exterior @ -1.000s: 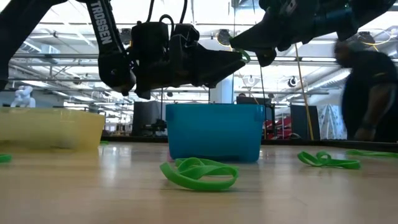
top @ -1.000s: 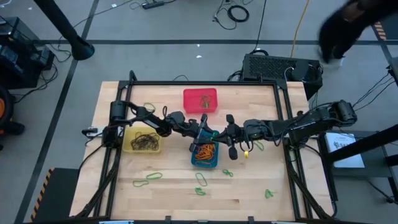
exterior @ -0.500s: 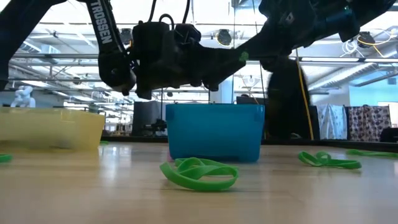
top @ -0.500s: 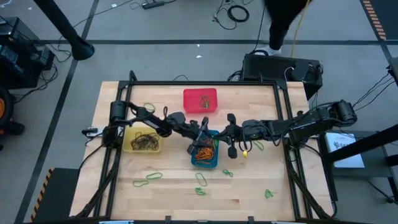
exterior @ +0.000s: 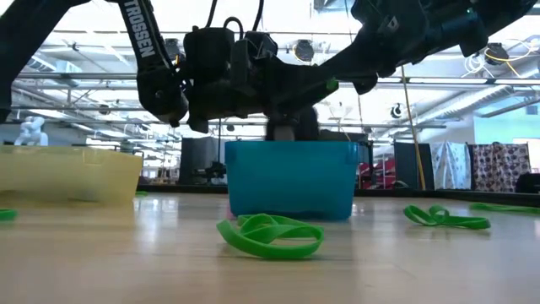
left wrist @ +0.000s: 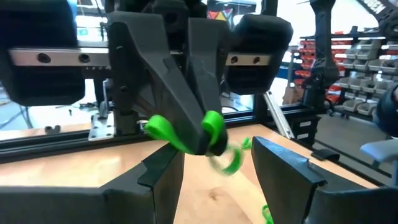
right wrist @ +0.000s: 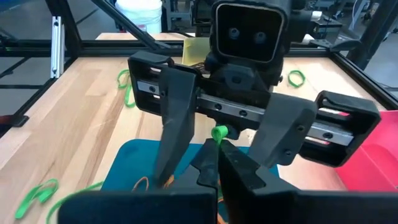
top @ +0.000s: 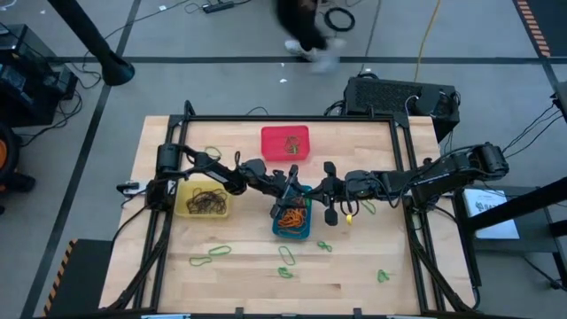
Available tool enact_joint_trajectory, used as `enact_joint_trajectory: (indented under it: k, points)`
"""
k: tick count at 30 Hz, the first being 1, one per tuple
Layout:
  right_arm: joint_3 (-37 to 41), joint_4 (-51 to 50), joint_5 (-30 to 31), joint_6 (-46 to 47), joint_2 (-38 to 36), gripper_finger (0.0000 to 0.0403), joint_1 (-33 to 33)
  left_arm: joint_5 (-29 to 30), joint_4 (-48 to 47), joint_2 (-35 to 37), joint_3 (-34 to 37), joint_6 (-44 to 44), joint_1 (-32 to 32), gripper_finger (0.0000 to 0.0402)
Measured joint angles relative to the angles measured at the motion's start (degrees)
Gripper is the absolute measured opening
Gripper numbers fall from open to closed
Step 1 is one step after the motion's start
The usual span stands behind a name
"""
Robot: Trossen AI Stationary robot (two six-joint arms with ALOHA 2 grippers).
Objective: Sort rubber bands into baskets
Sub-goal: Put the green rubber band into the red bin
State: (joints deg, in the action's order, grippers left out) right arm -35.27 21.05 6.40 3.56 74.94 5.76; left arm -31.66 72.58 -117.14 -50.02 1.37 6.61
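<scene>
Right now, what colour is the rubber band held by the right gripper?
Green. The rubber band pinched in the right gripper shows best in the left wrist view.

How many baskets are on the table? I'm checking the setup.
3: the red basket at the far middle, the yellow basket under the left arm, and the blue basket at the centre, below both grippers. None looks hidden.

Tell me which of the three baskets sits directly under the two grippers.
The blue basket, the one holding orange rubber bands. Both grippers meet above it, while the red basket lies farther back and the yellow basket off to the left.
</scene>
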Motion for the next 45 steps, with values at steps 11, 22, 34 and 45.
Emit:
enact_joint_trajectory:
  k: [11, 22, 34, 45]
  points:
    - [0.0, -0.8, -0.3, 0.2, 0.0, 0.0004, 0.0, 1.9, -1.3, 0.0, 0.0, -0.2, 0.0, 0.0182]
    - [0.0, -0.3, -0.3, 0.2, 0.0, 0.0094, 0.0, 4.4, -1.2, 0.0, 0.0, -0.1, 0.0, 0.0020]
    - [0.0, -4.4, -0.6, -0.2, -2.3, 0.0194, 0.0, 2.1, -14.3, 4.2, 0.1, -0.1, 1.5, 0.0003]
    - [0.0, -13.5, -0.8, 0.2, -2.5, 0.0244, 0.0, 5.6, -85.5, 34.2, -0.6, -7.9, -1.3, 0.0002]
